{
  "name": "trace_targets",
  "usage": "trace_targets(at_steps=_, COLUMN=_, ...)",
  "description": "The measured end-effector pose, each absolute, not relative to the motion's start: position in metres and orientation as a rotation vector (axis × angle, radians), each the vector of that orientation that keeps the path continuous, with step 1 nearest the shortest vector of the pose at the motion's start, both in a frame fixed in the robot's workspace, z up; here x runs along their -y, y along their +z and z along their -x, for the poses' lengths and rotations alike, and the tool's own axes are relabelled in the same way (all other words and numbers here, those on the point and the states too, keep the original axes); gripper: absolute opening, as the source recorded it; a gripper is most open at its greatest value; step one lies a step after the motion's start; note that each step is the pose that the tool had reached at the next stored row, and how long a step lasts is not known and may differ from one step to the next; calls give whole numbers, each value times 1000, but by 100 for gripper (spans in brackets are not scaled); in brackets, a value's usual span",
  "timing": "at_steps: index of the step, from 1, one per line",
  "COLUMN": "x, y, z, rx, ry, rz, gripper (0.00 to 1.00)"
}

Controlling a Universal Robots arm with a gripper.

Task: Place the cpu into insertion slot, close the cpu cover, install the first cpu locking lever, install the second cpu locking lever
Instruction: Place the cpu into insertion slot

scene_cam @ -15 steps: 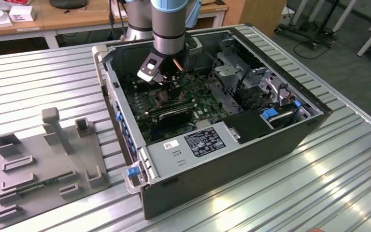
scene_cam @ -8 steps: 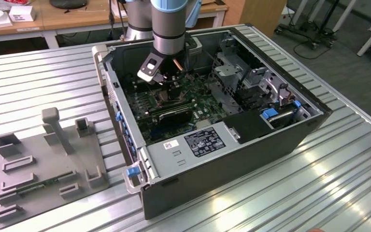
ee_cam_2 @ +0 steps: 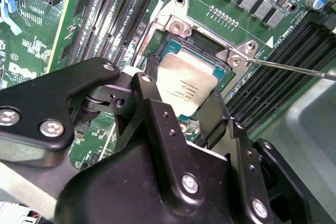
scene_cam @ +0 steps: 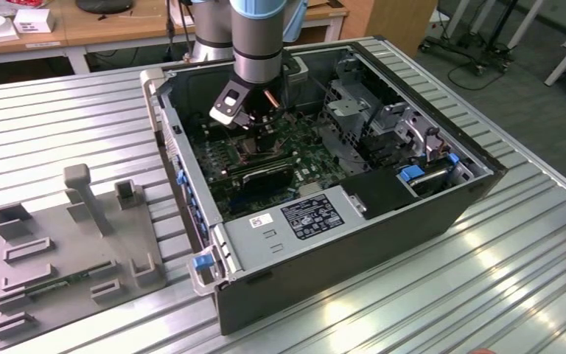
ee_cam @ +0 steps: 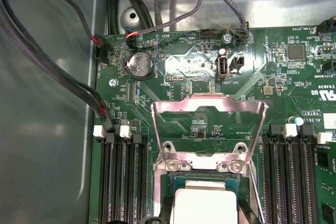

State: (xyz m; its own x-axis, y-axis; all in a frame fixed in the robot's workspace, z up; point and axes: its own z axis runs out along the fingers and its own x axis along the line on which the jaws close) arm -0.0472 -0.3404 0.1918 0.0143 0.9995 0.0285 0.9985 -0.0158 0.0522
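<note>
Second wrist view shows your pincer (ee_cam_2: 185,95) clamped on two edges of the cpu (ee_cam_2: 181,82), holding it at the slot (ee_cam_2: 203,42), mid-board (ee_cam: 278,103). The cover (ee_cam: 207,104) stands open. Placement looks to be in hand; finishing it calls for the cpu flat and square within the slot.

Arm (scene_cam: 256,44): smooth grey cylindrical tube with a light-blue cap at its upper joint. A second grey section (scene_cam: 207,37) stands just beside it at 9 o'clock in the exterior view. Wrist block (scene_cam: 226,105), at 7 o'clock from the tube's lower end: white face, black edging. Gripper (ee_cam_2: 184,95): matte black throughout, rounded link bars on pivots, silver screw heads (ee_cam_2: 51,127) with recessed sockets, small holes along the bars.
</note>
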Motion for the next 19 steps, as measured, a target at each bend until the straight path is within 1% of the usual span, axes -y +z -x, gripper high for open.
trace_targets(at_steps=19, x=340, y=198, z=47, rx=-2197, ry=88, rz=-2220, gripper=54)
